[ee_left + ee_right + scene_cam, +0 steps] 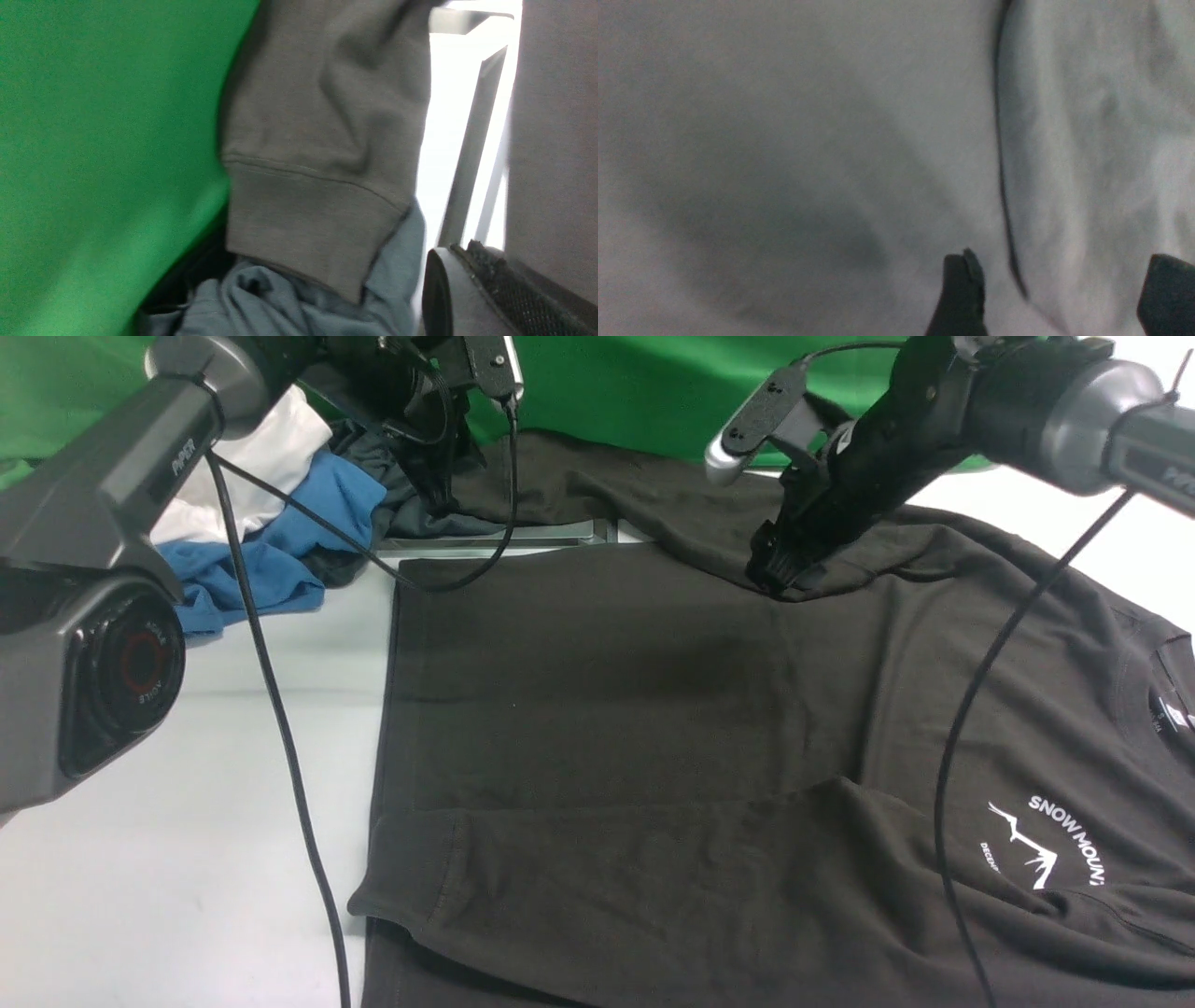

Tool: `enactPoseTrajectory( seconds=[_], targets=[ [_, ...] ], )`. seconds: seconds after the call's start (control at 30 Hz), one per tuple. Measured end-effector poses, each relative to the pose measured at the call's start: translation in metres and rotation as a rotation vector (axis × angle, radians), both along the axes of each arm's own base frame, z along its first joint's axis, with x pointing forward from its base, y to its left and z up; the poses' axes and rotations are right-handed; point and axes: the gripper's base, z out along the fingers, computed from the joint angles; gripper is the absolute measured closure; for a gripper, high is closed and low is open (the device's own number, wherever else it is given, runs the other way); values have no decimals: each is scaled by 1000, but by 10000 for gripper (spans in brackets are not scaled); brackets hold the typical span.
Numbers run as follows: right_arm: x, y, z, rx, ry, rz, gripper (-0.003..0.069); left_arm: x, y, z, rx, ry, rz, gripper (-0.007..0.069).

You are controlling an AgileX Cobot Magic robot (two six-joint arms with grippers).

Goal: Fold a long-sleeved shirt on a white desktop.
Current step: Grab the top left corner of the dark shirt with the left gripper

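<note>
The long-sleeved shirt (pixel 597 728) is charcoal-black and lies spread over the white desktop (pixel 187 821), its white mountain logo (pixel 1036 849) at the near right. My left gripper (pixel 437 485) is at the far back by the far sleeve. In the left wrist view the sleeve cuff (pixel 303 219) hangs before the green cloth. Both fingers are shut together beside the sleeve, with no fabric seen between them. My right gripper (pixel 780 577) is down on the sleeve fold, open. In the right wrist view the right gripper (pixel 1064 298) straddles a fold edge (pixel 1001 163).
Blue and white garments (pixel 271 523) and a smaller dark grey one (pixel 411 513) are piled at the back left. The metal-framed hatch (pixel 523 537) shows behind the shirt's hem. A green backdrop (pixel 635 383) closes the far side. Black cables (pixel 280 728) hang over the table.
</note>
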Motion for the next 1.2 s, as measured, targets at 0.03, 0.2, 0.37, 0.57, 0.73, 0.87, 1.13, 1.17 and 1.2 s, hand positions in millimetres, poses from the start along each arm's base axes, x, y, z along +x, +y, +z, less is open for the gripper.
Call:
enactPoseTrajectory(
  seconds=[0.03,0.2,0.37,0.57,0.73,0.87,1.13,1.17,1.2],
  targets=[
    [4,0,-8,0,3,-1,155,1,0,0,-5,-6,6,585],
    [9,0,-29,-13,22,4,184,1,0,1,-18,-7,23,585],
    [15,-3,-36,-8,-21,-6,241,2,1,1,1,-20,27,555],
    [21,-10,-35,1,-62,-29,399,2,4,1,18,-19,43,484],
    [21,-13,-42,5,-31,-50,406,2,4,1,18,-19,44,424],
    [20,-11,-36,35,-26,-77,242,2,4,1,17,-19,44,389],
    [24,-9,-32,65,-74,-102,221,2,2,1,-8,-18,45,377],
    [24,-9,-38,61,-60,-102,225,2,2,1,-9,-18,45,377],
    [24,-9,-39,60,-57,-102,225,2,2,1,-9,-18,45,377]
  ],
)
